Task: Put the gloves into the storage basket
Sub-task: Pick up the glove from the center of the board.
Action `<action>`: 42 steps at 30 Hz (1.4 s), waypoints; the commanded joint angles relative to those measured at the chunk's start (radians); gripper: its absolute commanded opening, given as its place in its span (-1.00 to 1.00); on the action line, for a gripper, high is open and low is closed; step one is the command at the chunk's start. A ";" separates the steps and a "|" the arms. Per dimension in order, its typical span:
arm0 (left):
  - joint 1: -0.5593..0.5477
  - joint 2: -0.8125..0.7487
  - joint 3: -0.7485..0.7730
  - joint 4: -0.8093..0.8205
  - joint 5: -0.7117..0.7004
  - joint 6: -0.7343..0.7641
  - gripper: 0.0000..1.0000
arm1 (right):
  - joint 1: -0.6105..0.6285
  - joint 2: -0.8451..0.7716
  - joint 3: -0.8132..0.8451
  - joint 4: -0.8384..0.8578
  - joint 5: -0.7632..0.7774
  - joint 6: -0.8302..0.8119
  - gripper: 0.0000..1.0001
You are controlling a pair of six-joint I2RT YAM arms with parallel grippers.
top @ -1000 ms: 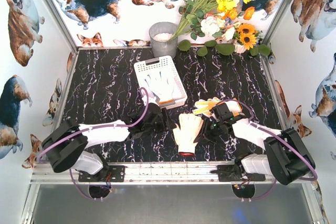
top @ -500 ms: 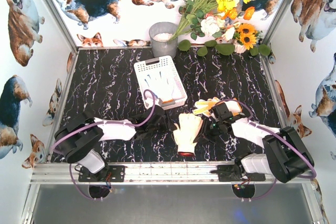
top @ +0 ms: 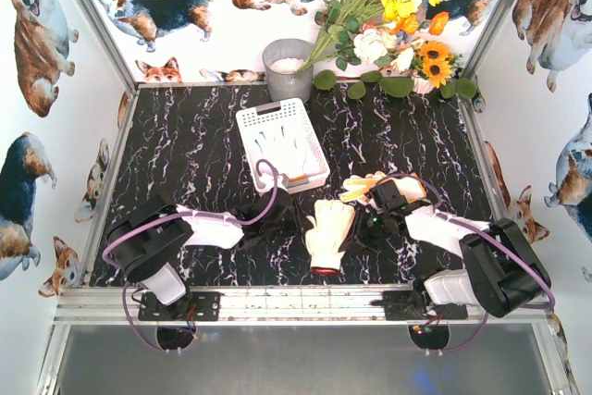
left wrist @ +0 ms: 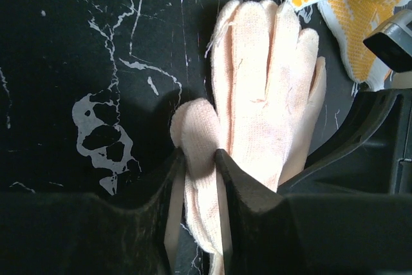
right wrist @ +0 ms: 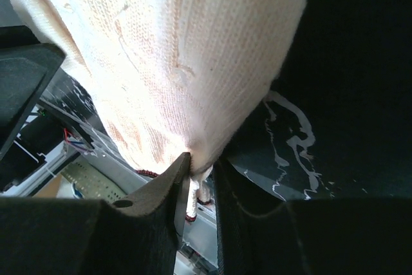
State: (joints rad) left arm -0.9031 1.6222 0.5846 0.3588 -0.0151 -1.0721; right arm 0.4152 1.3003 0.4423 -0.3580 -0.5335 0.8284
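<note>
Left pincer [left wrist: 199, 159] closed in, pinching knit cream glove [left wrist: 264, 75], right pincer [right wrist: 201, 162] pinching too

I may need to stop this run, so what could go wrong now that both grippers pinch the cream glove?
The left gripper pinches only the thumb of the cream glove; that small bite may slip on lifting.
The right gripper holds the opposite edge, so uneven arm moves could stretch the glove or pull it from one grip.
The yellow glove lies close to the right arm and might get dragged along.
</note>
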 commanded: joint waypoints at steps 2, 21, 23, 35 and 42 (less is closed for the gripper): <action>-0.025 0.047 -0.021 0.004 -0.016 0.017 -0.76 | 0.041 0.026 0.029 0.037 0.057 -0.012 -0.52; -0.030 -0.442 -0.205 -0.206 -0.127 0.049 -1.00 | 0.241 0.132 0.113 0.185 0.140 0.129 -0.42; -0.025 -0.507 -0.231 -0.232 -0.118 0.055 -1.00 | 0.258 0.128 0.121 0.196 0.151 0.144 -0.33; -0.023 -0.709 -0.240 -0.308 -0.119 -0.007 -1.00 | 0.331 -0.162 0.189 -0.137 0.392 0.015 0.15; -0.023 -0.694 -0.220 -0.265 -0.102 -0.087 -1.00 | 0.598 -0.209 0.270 -0.192 0.691 0.074 0.17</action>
State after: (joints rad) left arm -0.9298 0.9188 0.3401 0.0612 -0.1200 -1.1030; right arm 0.8829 1.0901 0.6506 -0.5201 -0.0570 0.8810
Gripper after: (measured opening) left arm 0.011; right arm 0.580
